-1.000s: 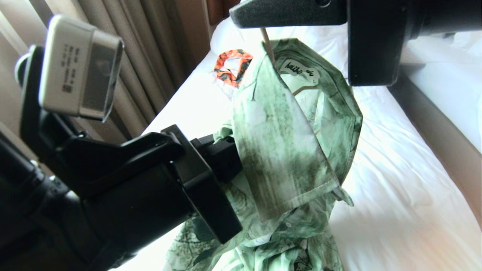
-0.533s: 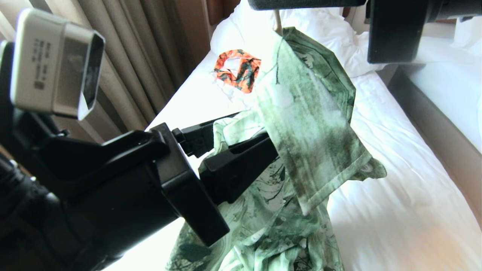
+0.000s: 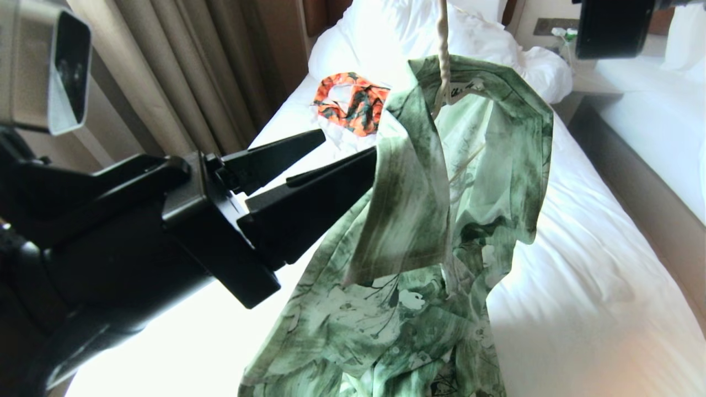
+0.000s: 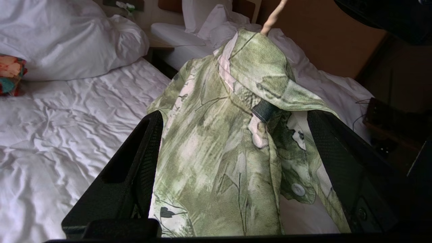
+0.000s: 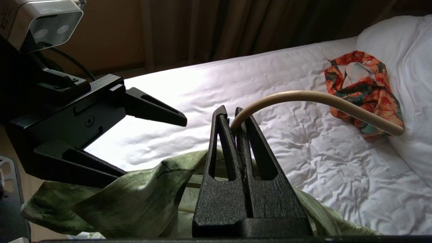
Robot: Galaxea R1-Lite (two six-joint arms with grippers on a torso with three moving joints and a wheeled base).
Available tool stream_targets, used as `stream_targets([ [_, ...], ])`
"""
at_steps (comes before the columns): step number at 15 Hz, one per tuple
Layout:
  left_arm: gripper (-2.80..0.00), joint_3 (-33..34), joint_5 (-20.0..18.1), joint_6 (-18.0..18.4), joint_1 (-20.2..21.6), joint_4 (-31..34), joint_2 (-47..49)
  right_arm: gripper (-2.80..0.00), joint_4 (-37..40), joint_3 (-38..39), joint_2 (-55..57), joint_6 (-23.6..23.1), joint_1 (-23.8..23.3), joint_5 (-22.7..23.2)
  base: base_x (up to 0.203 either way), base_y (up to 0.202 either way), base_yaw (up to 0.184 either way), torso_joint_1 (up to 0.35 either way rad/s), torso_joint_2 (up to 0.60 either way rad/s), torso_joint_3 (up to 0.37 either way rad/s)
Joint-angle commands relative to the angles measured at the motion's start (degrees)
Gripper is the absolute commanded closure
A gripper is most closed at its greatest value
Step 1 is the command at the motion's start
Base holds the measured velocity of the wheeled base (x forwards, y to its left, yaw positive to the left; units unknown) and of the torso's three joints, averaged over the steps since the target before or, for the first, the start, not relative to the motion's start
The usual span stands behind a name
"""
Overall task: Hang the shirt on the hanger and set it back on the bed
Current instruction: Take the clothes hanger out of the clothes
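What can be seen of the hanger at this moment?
The hanger is a thin cream-coloured wire. Its curved hook is pinched in the shut right gripper, and a twisted neck runs down into the collar of the shirt, which hangs from it above the bed. Part of an arm shows inside the open collar; the rest is hidden under fabric.

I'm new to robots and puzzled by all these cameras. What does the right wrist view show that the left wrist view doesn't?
Only the right wrist view shows the right gripper shut on the hanger, the curtains, and the left gripper seen from outside, open.

Only the left wrist view shows the shirt draped full length between the left gripper's open fingers, with a button, and a second bed behind.

Both show the shirt, hanger, white bed and orange garment.
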Motion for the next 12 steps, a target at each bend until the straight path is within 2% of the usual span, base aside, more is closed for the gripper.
stream_targets([
  [1, -2.8, -0.27, -0.03, -0.09, 1.59, -0.32, -0.47, 0.0, 0.14, 0.0, -0.36, -0.18, -0.54, -0.06, 0.0, 0.0, 0.0, 0.0, 0.0, 0.0],
  [5, -2.8, -1.49, -0.31, -0.27, 5.87, -0.32, -0.71, 0.0, 0.05, 0.0, -0.88, -0.18, -1.5, -0.06, 0.0, 0.0, 0.0, 0.0, 0.0, 0.0],
  [9, -2.8, -3.27, -5.17, -2.03, 14.95, -0.25, -1.1, 0.0, -0.04, 0.0, -1.68, -0.24, -3.19, -0.06, 0.0, 0.0, 0.0, 0.0, 0.0, 0.0],
  [12, -2.8, -4.53, -5.51, -3.03, 18.53, 0.46, -1.01, 0.0, -0.03, 0.01, -1.94, -0.27, -4.86, -0.05, 0.0, 0.0, 0.0, 0.0, 0.0, 0.0],
])
